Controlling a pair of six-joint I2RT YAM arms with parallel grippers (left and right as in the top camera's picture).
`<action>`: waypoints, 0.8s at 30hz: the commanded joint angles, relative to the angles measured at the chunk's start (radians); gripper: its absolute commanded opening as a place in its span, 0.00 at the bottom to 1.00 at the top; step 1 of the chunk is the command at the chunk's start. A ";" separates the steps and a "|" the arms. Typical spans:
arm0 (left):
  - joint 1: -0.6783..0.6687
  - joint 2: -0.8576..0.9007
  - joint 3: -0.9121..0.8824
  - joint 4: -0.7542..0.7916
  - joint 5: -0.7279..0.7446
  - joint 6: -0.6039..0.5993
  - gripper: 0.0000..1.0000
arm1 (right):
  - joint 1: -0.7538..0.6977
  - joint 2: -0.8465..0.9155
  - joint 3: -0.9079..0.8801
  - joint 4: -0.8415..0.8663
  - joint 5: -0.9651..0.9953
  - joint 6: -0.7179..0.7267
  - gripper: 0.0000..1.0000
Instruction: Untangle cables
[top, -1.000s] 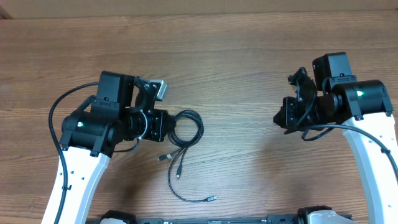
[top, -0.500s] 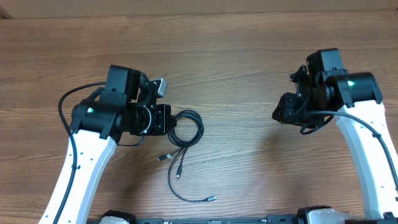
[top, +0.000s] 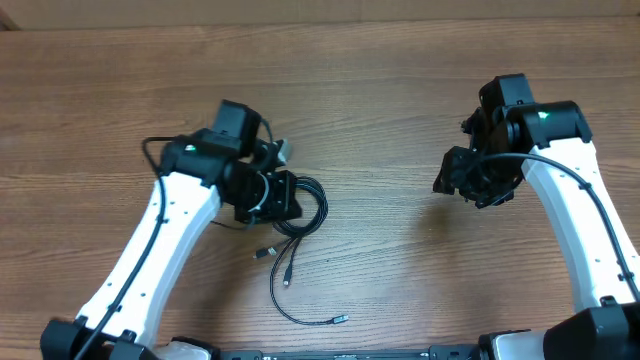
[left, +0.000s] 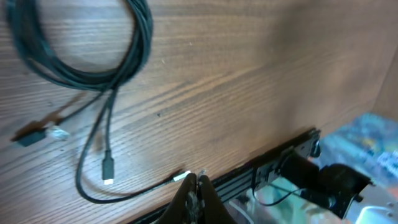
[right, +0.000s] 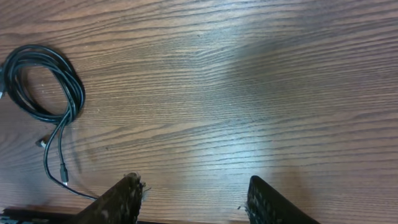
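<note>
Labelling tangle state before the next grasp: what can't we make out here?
Overhead: the cables, coil's left side hidden under the left gripper.
Left wrist: coil cut off by the top edge.
Right wrist: plug ends too small to identify.
All views: cord count unclear, strands overlap.

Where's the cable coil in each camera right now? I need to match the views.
Overhead: cable coil left of center, tails running toward the bottom edge.
Left wrist: upper left, cut off by the top edge.
Right wrist: far left.
Shared landmark: the silver-tipped plug lying just off the coil's tails.
</note>
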 joint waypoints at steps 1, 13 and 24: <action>-0.050 0.032 0.019 0.014 0.018 -0.010 0.04 | 0.004 0.007 -0.016 0.018 0.010 0.005 0.54; -0.196 0.128 0.019 0.102 0.016 -0.026 0.04 | 0.004 0.007 -0.140 0.092 0.011 0.013 0.59; -0.237 0.200 0.019 0.128 0.015 -0.025 0.04 | 0.004 0.007 -0.253 0.197 0.014 0.032 0.59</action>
